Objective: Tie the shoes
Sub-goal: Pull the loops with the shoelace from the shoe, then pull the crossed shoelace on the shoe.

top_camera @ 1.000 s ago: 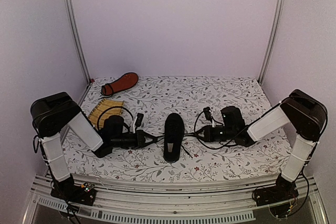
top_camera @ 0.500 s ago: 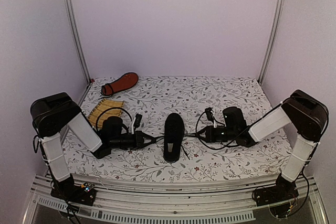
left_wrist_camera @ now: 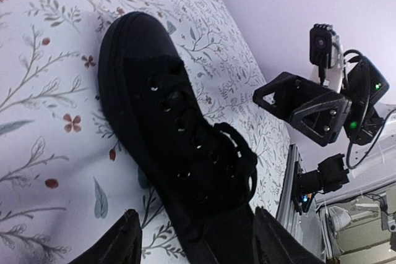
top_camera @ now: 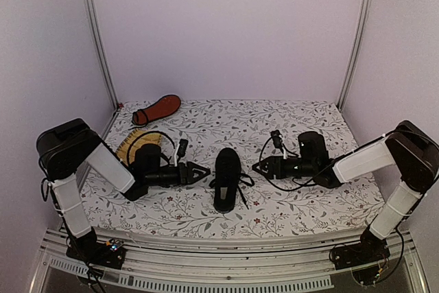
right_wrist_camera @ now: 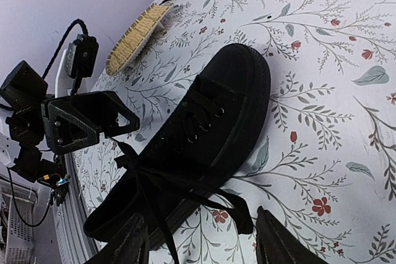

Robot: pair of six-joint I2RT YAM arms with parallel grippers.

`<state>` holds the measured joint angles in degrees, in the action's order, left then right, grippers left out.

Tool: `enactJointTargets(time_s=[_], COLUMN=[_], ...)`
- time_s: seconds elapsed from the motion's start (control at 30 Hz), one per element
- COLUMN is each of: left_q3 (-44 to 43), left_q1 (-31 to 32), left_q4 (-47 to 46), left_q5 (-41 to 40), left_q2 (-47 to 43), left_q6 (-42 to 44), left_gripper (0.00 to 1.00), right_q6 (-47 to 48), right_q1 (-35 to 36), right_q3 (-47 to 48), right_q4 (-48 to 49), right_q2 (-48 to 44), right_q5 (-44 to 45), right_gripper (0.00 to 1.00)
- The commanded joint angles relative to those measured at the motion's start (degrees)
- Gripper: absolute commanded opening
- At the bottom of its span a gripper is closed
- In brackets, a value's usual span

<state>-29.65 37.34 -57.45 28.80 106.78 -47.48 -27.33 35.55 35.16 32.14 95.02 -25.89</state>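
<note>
One black shoe [top_camera: 227, 178] lies in the middle of the flowered cloth, toe pointing away. Its thin laces [right_wrist_camera: 162, 183] are crossed in a knot over the tongue, and a slack loop [right_wrist_camera: 246, 211] lies on the cloth beside it. The other shoe [top_camera: 156, 109] lies sole-up at the back left, showing reddish-orange. My left gripper [top_camera: 206, 169] is open just left of the middle shoe, nothing between its fingers [left_wrist_camera: 127, 242]. My right gripper [top_camera: 255, 167] is open just right of it, also empty. In the wrist views the shoe [left_wrist_camera: 179, 134] fills the space ahead of each gripper.
A yellow woven mat [top_camera: 132, 143] lies behind the left arm, near the left wall. Metal frame posts [top_camera: 96, 39] stand at the back corners. Each gripper faces the other across the shoe, a shoe's width apart.
Both grippers were shut on lace ends pulled out to either side; now both have opened and let go, and the laces lie slack on the shoe.
</note>
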Motion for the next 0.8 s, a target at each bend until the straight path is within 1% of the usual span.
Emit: enactJointTargets(time_s=[0.0,0.13,0.2,0.33,0.47,0.7,0.77], left_q3=[-3.6,-5.2,-6.8,-8.8,-9.3,-9.9,-9.9], left_q1=[-0.4,0.4,0.8,2.0,2.6,3.6,3.8], left_q4=[1.2,1.5,3.4,5.5,6.1,7.8,8.0], left_q5=[1.6,2.6,3.1,3.4,3.3,2.6,2.6], left_q2=[-1.1,-1.0,-0.5,0.8,1.6,2.4,2.5], left_q6=[2.9,4.0,4.7,5.7,5.6,5.9,6.0], left_gripper=[0.6,0.58,0.53,0.39,0.33,0.34,0.32], right_q6=[0.8,0.6,0.6,0.4,0.4,0.4,0.4], right_q1=[-0.3,-0.2,-0.3,-0.3,-0.3,-0.3,-0.3], right_q3=[-1.5,-2.0,-2.0,-2.0,-1.9,-2.1,-2.3], right_q4=[-0.5,-0.5,-0.3,-0.1,0.0,0.1,0.1], right_q2=[-1.8,-1.6,-1.4,-1.4,-1.4,-1.5,-1.6], right_q5=[0.2,0.1,0.0,-0.1,-0.1,-0.2,0.0], right_gripper=[0.59,0.59,0.58,0.58,0.58,0.57,0.57])
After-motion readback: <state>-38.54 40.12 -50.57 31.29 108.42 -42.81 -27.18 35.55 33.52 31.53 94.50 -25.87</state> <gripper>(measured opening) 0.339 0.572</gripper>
